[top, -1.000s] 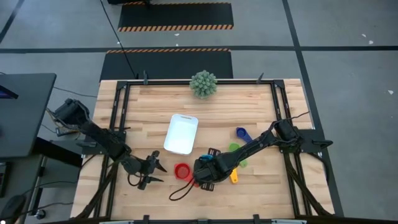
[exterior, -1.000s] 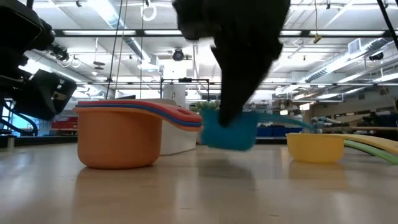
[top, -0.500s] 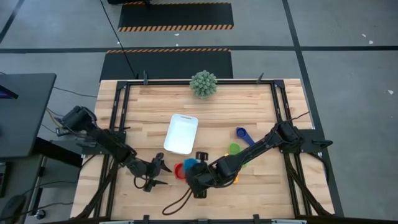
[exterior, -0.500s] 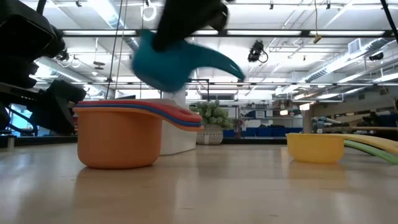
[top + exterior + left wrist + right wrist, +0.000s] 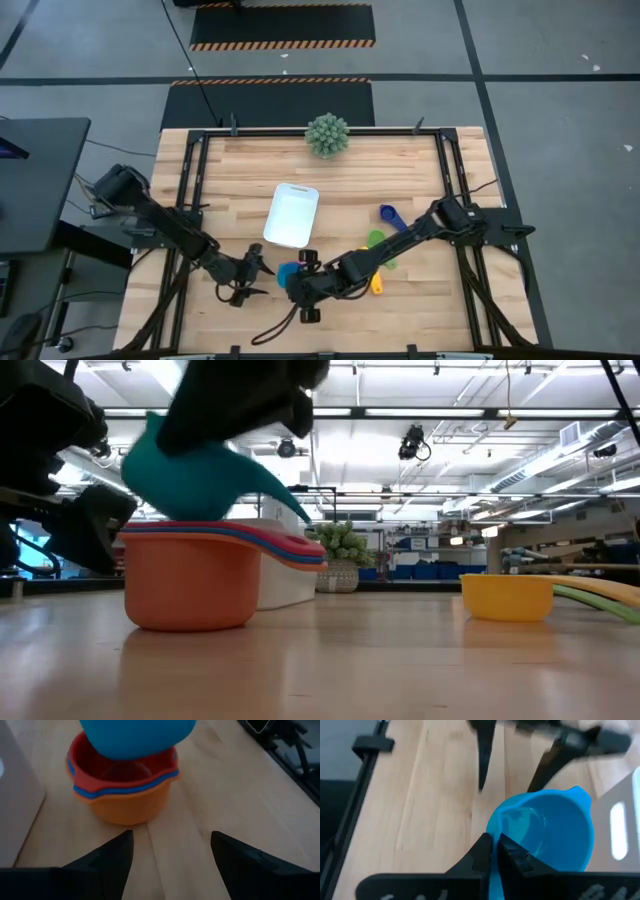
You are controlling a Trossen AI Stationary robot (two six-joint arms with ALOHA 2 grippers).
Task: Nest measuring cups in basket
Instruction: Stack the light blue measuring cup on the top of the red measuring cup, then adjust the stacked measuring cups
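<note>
Right claw [image 5: 495,851]: closed on the light blue cup [image 5: 545,837], held just above the orange-blue-red stack [image 5: 122,795], at the basket's [image 5: 293,213] 6 o'clock. Step: nesting. Next: centre, lower, release. Left claw [image 5: 170,855]: spread, empty, at the stack's 9 o'clock.

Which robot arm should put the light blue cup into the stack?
The right arm. Its pincer already grips the light blue cup just above the orange stack. The left pincer waits open and empty beside it.

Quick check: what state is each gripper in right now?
Left gripper: open, empty.
Right gripper: shut on the light blue cup, above the orange stack.
</note>
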